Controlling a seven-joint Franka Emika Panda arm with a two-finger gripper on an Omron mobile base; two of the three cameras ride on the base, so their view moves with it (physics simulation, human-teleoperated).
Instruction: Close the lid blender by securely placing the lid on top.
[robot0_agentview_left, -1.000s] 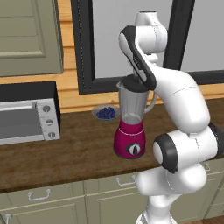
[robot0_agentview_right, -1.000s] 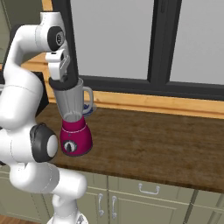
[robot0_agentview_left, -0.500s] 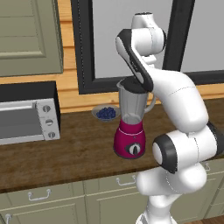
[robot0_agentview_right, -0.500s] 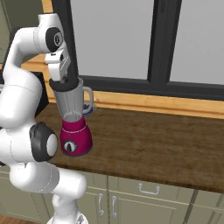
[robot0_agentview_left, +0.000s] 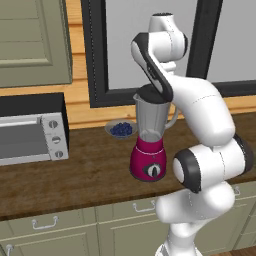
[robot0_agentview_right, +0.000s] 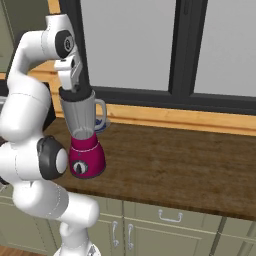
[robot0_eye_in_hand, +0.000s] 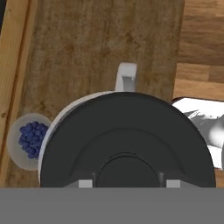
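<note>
Blender (robot0_agentview_left: 150, 145): upright on the wooden counter (robot0_agentview_left: 80, 175), magenta base with dark dial facing front, clear grey jar above, side handle (robot0_agentview_right: 101, 111) turned toward the window side. Landmark for all entries below.

Lid (robot0_eye_in_hand: 127, 140): black round disc, directly over the jar rim, sitting at or just above it; full seating cannot be told. From the hand view, covers nearly the whole jar mouth, with the jar handle poking out beyond its far edge. Also seen as a dark cap on top of the jar (robot0_agentview_left: 151, 93).

Gripper (robot0_agentview_right: 75, 89): directly above the blender, pointing down, clamped together on the lid's raised centre. Fingertips visible on either side of the lid's knob in the hand view.

Bowl of blueberries (robot0_agentview_left: 121, 129): on the counter just behind the blender, toward the wall, apart from the base.

Toaster oven (robot0_agentview_left: 31, 137): silver, well to the left of the blender on the same counter.

Cabinet fronts (robot0_agentview_right: 165, 225): below the counter edge, in front of the blender.
</note>
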